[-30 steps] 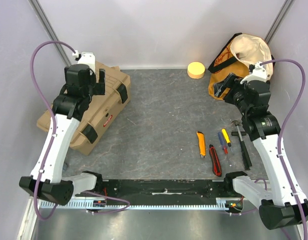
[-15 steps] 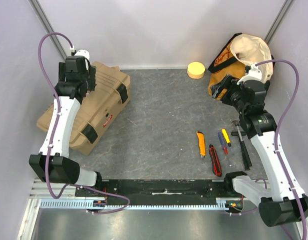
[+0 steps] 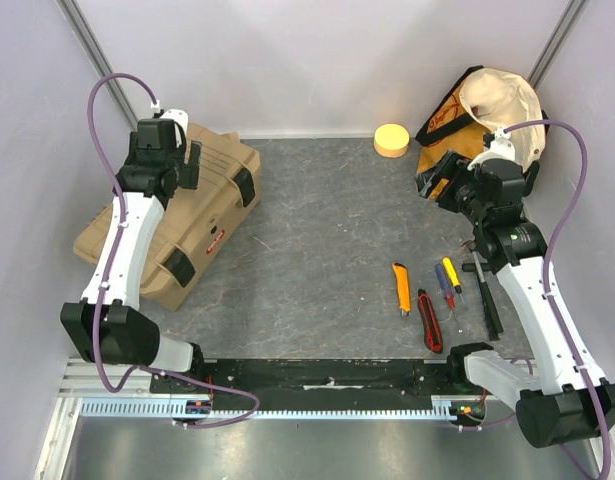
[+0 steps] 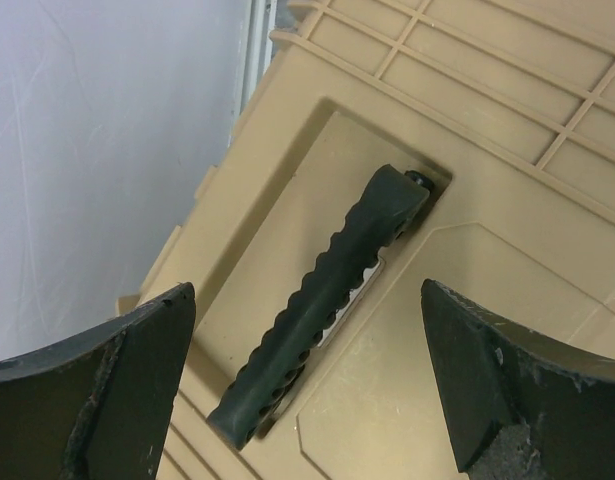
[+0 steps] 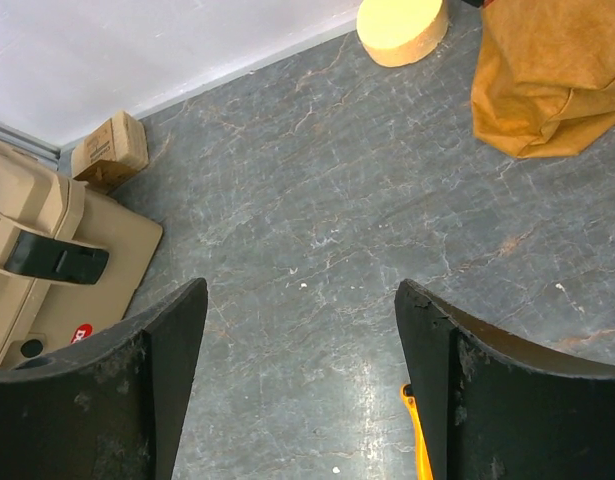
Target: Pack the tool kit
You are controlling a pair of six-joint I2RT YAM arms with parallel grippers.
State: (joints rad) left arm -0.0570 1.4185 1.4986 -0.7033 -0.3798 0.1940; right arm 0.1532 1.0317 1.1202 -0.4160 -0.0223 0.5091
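Tan tool kit (image 3: 202,215): lies shut at the far left of the grey table (image 3: 317,230), close to the left wall, with its black latches along the near-right side.
Black handle (image 4: 317,300): folded flat in its recess in the kit.
Left gripper (image 4: 307,290): over the kit's far end, jaws wide apart either side of the handle, holding nothing.
Right gripper (image 5: 302,290): jaws apart and empty, above bare table at the far right, near the cloth bag (image 3: 477,120).
Cloth bag: orange-yellow, slumped in the far right corner.
Yellow disc (image 3: 391,140): by the far wall, left of the bag.
Small tan block (image 5: 111,150): at the far wall, just beside the kit.
Near right, well apart from the kit: orange knife (image 3: 401,288), red-and-black knife (image 3: 429,320), screwdrivers (image 3: 447,280), hammer (image 3: 484,285).
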